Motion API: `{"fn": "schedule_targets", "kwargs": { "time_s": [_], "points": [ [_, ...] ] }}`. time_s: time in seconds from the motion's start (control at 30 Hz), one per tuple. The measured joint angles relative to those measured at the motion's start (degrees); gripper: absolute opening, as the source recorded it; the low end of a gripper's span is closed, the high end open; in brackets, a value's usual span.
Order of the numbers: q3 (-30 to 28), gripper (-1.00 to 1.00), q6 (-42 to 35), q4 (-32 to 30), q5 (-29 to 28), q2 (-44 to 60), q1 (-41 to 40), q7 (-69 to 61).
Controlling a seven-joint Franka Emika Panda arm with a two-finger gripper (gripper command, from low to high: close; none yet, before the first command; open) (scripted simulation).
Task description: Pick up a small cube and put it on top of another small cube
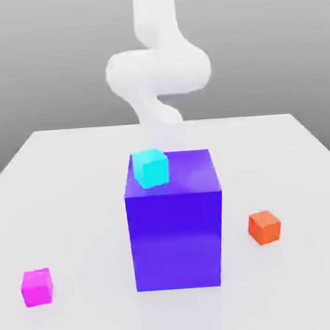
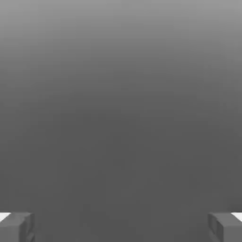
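Well off to the exterior view's left of the big blue-violet cube (image 1: 175,229), near the table's (image 1: 71,174) front, lies the small magenta cube (image 1: 37,287). My gripper (image 2: 121,227) is spread wide, holding nothing; my arm (image 1: 158,71) rises behind that big cube.

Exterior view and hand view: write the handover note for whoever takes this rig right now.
Tool: open, fingers far apart, holding nothing.
Small magenta cube: on the table, near the front at the exterior view's left, untouched.
Small cyan cube: at the top of the big blue-violet cube, towards its left edge.
Small orange cube: on the table, to the big cube's right.
Done: nothing yet.
Left: grasp the magenta cube, lift it, set it on another small cube.
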Motion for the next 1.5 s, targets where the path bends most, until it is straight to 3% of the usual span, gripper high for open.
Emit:
{"fn": "schedule_targets", "kwargs": {
  "time_s": [0.37, 0.63, 0.8, 1.0, 1.03, 1.27, 1.43, 1.5],
  "points": [
    [-11.5, 0.0, 10.4, -5.6, -2.5, 22.8, -2.6, -16.7],
    [-18.6, 0.0, 17.9, -9.6, 3.7, 39.8, -6.6, -34.5],
    [-17.5, 0.0, 22.4, -12.0, 10.7, 50.8, -12.3, -47.8],
    [-9.7, 0.0, 30.9, -10.3, 18.9, 63.3, -19.8, -56.1],
    [-8.8, -1.0, 31.8, -10.0, 19.6, 64.5, -20.5, -56.6],
    [-9.0, -1.0, 31.5, -10.1, 19.5, 64.3, -20.4, -56.5],
    [-14.2, -1.0, 24.7, -12.2, 12.8, 55.3, -16.6, -51.5],
    [-14.3, -1.0, 22.0, -9.9, 11.4, 54.8, -16.7, -53.5]
  ]
}}
